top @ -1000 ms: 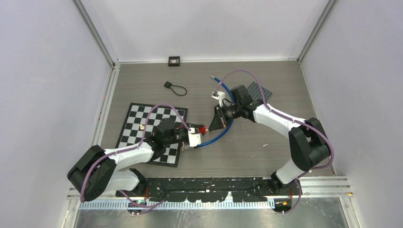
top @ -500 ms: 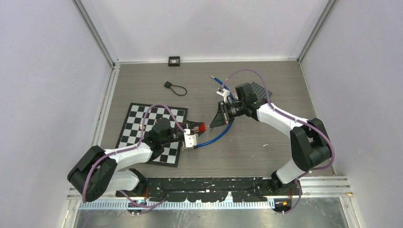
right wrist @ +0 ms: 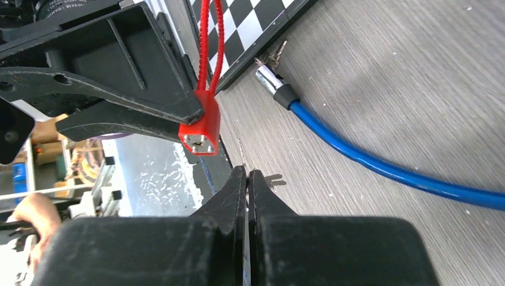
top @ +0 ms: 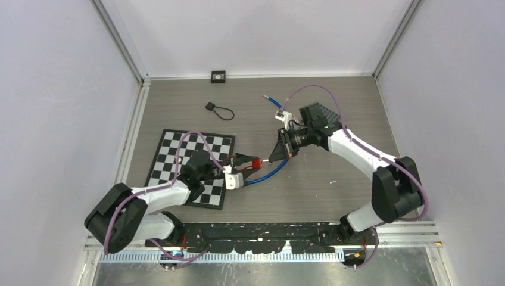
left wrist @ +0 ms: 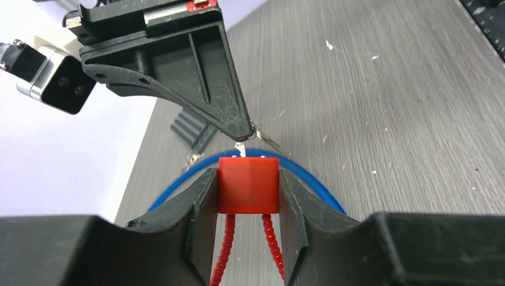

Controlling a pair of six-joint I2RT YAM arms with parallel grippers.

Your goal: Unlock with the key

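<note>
Where a smooth blue cable [right wrist: 381, 170] curves over the wood-grain table [left wrist: 387, 119], the blocky red lock [left wrist: 248, 192] is clamped in the left gripper's [left wrist: 248, 179] black jaws. A thin metal key [left wrist: 241, 146] is pinched by the closed right gripper [right wrist: 247, 176], just beside it.

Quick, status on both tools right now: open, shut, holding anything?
Left tool: closed on the red lock.
Right tool: shut, pinching the key at its tip.

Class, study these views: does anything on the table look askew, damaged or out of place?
The checkered board lies skewed to the edges of the table, and a loose blue cable curves across it, its metal end beside the board's corner. Nothing looks broken or spilled.
</note>
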